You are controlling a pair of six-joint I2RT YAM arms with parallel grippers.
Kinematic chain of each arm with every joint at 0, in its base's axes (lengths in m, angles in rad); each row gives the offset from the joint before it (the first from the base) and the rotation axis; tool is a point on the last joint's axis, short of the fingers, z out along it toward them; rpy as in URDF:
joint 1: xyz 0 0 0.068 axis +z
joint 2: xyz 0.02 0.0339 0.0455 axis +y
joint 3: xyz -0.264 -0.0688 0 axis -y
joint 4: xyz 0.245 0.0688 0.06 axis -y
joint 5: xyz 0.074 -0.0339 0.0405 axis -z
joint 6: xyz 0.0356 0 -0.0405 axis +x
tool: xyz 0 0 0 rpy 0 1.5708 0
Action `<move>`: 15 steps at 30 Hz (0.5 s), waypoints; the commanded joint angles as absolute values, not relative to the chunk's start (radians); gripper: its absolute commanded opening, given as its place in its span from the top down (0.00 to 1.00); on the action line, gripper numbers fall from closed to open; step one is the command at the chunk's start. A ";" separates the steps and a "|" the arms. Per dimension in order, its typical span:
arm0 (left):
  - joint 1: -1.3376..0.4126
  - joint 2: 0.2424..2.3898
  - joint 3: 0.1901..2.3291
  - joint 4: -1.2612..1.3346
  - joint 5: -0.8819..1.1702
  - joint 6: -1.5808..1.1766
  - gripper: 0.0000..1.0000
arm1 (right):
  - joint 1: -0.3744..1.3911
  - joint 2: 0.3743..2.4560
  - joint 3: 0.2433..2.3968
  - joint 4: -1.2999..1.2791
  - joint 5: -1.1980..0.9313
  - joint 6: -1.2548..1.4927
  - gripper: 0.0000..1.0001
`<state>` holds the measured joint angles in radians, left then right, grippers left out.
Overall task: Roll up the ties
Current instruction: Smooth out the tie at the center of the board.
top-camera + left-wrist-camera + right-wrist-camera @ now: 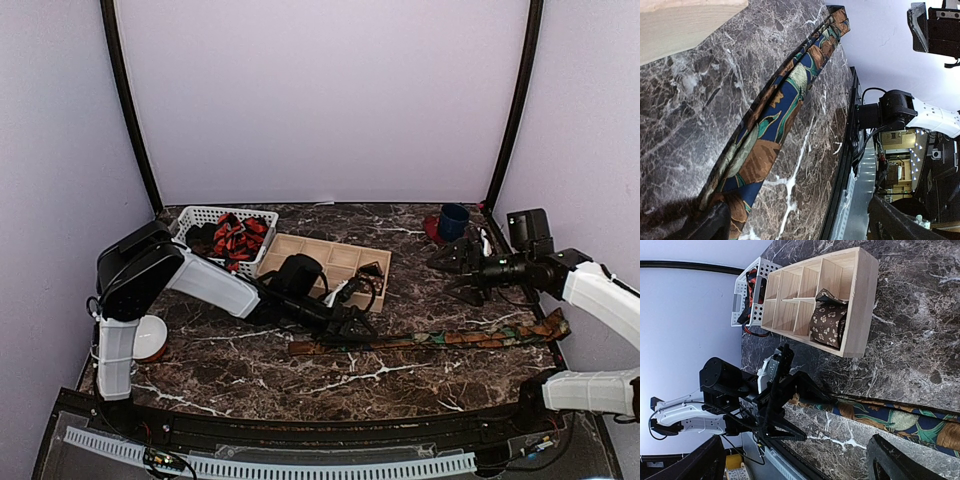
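- The step in hand looks like the start of a roll. One patterned tie point(450, 338) lies flat and full length on the tabletop point(250, 385), parallel to the near edge. It runs from about the middle out to the right edge.
- The left gripper point(352, 326) hangs low over that tie, close to its left end. Its jaws are wide apart and nothing is held. In the left wrist view the fabric passes by one finger point(707, 227), but I cannot tell whether it touches.
- The right gripper point(455, 275) is also spread wide and empty. It hovers above the back right part of the tabletop, well apart from the tie and pointing towards the middle.
- A dotted tie point(827, 322) already sits rolled in one compartment of the wooden tray point(790, 305). Striped ties point(235, 238) wait in the white basket point(200, 215) near the back left corner.
- The next move probably calls for closing the left jaws on the tie's left end. The end would then be turned over itself towards the right edge, with the right gripper coming down to steady the free length.
- The tray stands just behind the left gripper, so room is tight on that side.
- Bare marble between the tie and the near edge gives room to work.
- The tie's far end reaches the right edge, just beside the right arm.
- A blue cup point(453, 220) stands in the back right corner, near the right gripper.
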<state>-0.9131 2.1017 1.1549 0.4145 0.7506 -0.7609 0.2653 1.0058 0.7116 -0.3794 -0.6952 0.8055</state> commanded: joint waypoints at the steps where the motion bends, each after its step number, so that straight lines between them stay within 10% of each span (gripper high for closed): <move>1: -0.921 2.075 1.133 0.356 0.674 -0.745 0.01 | 0.260 0.997 0.703 -0.371 -0.697 0.785 0.02; 15: -1.016 2.148 1.392 0.269 0.672 -0.617 0.01 | 0.259 0.979 0.703 -0.393 -0.699 0.770 0.02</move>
